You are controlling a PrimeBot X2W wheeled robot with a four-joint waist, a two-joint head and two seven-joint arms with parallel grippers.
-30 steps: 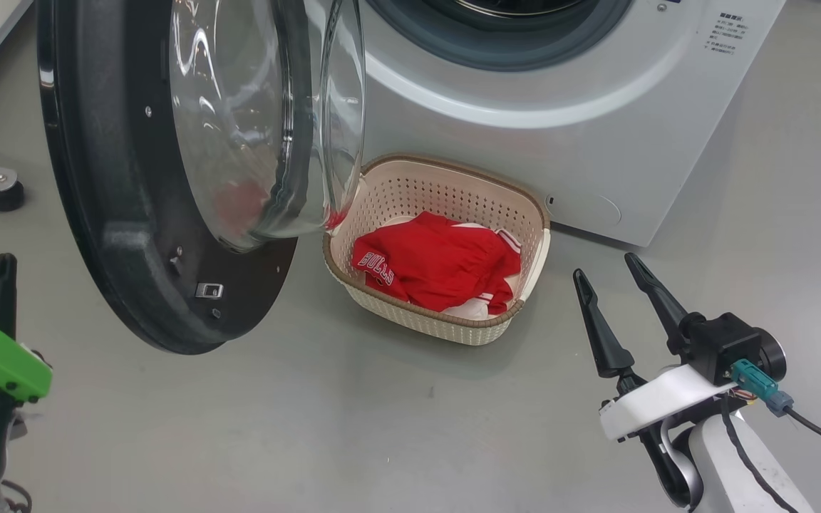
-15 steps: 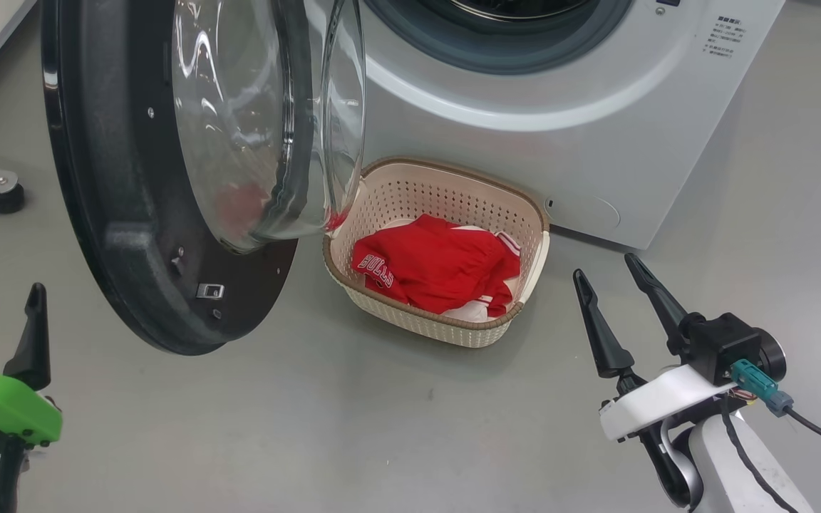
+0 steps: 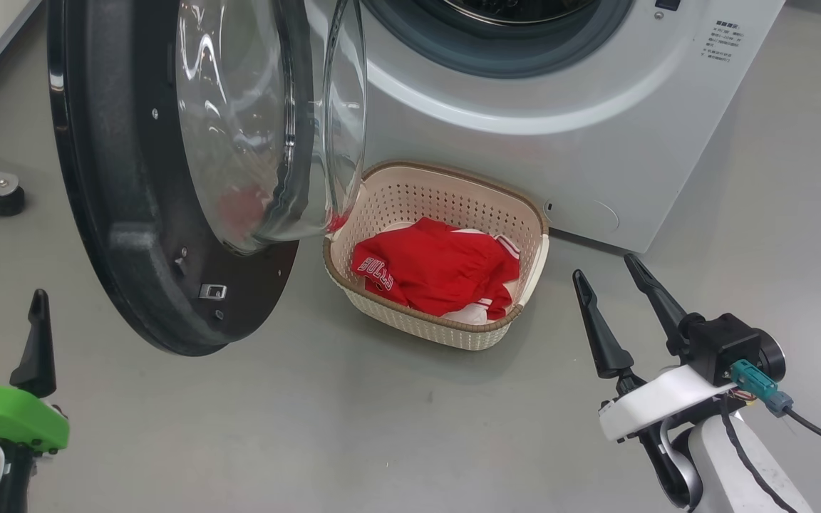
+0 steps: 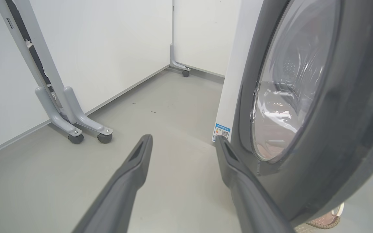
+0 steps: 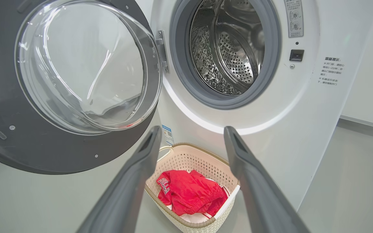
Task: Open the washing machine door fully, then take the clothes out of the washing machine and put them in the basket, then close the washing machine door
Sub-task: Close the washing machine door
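Note:
The washing machine door (image 3: pixel 118 214) stands swung open to the left, its glass bowl bulging toward the white washing machine (image 3: pixel 596 142). The steel drum (image 5: pixel 231 48) looks bare. The cream basket (image 3: pixel 446 326) sits on the floor at the machine's foot, with the red clothes (image 3: pixel 439 271) lying inside it, "BULLS" lettering showing. My left gripper (image 3: pixel 10 299) is open at the lower left, on the outer side of the door (image 4: pixel 351 97) and apart from it. My right gripper (image 3: pixel 603 266) is open at the lower right, empty, right of the basket (image 5: pixel 193 158) and clothes (image 5: pixel 189 194).
A grey wheeled stand (image 4: pixel 76 129) rests against the white wall left of the door; one of its casters (image 3: pixel 1 201) shows at the far left. A blue sticker (image 4: pixel 221 132) marks the machine's lower corner. Grey floor spreads in front of the basket.
My left gripper has gone from shut to open and sits a little lower. The right arm, door, basket and clothes have not moved; the camera has tilted slightly.

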